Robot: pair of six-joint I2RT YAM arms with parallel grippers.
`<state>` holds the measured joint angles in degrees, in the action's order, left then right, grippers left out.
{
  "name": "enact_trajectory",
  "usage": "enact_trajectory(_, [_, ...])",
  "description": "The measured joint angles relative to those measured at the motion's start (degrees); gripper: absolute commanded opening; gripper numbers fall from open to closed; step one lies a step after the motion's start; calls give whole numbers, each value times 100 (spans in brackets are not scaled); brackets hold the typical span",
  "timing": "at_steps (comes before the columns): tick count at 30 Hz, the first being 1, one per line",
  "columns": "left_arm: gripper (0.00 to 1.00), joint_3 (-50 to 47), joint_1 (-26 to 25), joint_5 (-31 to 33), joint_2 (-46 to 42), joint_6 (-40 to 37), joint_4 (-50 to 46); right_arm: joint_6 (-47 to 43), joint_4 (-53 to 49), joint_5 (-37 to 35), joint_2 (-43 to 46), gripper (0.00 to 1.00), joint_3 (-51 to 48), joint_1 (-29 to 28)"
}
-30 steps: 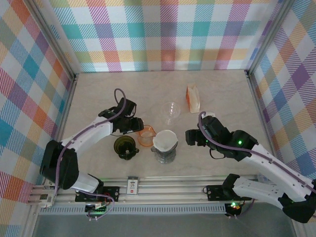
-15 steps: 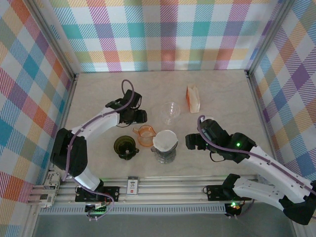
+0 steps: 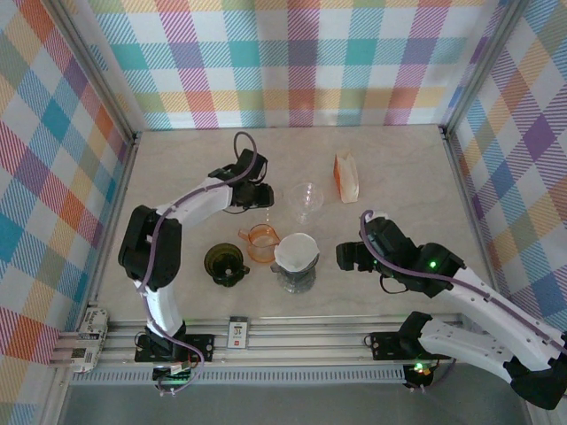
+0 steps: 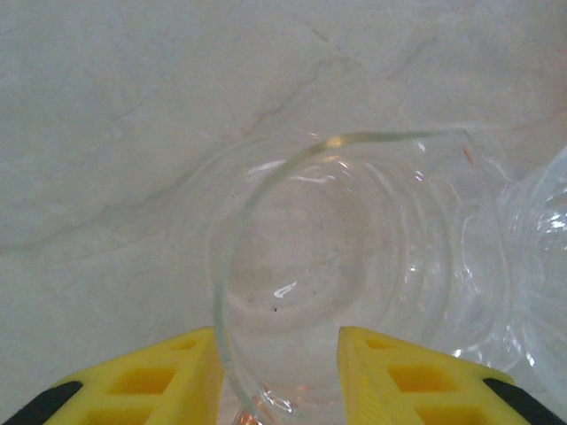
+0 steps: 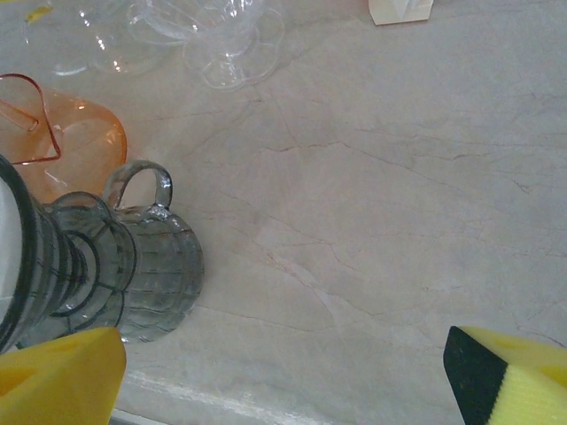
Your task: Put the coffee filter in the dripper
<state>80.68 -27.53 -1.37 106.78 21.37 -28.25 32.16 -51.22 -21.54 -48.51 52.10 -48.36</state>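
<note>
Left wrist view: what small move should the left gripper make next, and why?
Probably close the left gripper a little: its jaws straddle the clear cup's rim, which looks not yet pinched, with a gap on the right side.

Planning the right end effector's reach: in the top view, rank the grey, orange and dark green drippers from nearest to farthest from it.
1. Grey dripper, just left of the right end effector.
2. Orange dripper, further left.
3. Dark green dripper, leftmost.
</note>
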Motion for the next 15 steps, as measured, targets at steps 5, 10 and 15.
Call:
enact_trajectory(5, [37, 387, -2, -186, 328, 4, 35, 0, 4, 0, -2, 94, -4, 4])
enact_trajectory(10, [42, 782, 0, -332, 621, 7, 39, 2, 11, 2, -4, 94, -7, 4])
enact_trajectory(15, [53, 798, 44, -402, 627, 50, 37, 0, 20, 17, -4, 94, -7, 4])
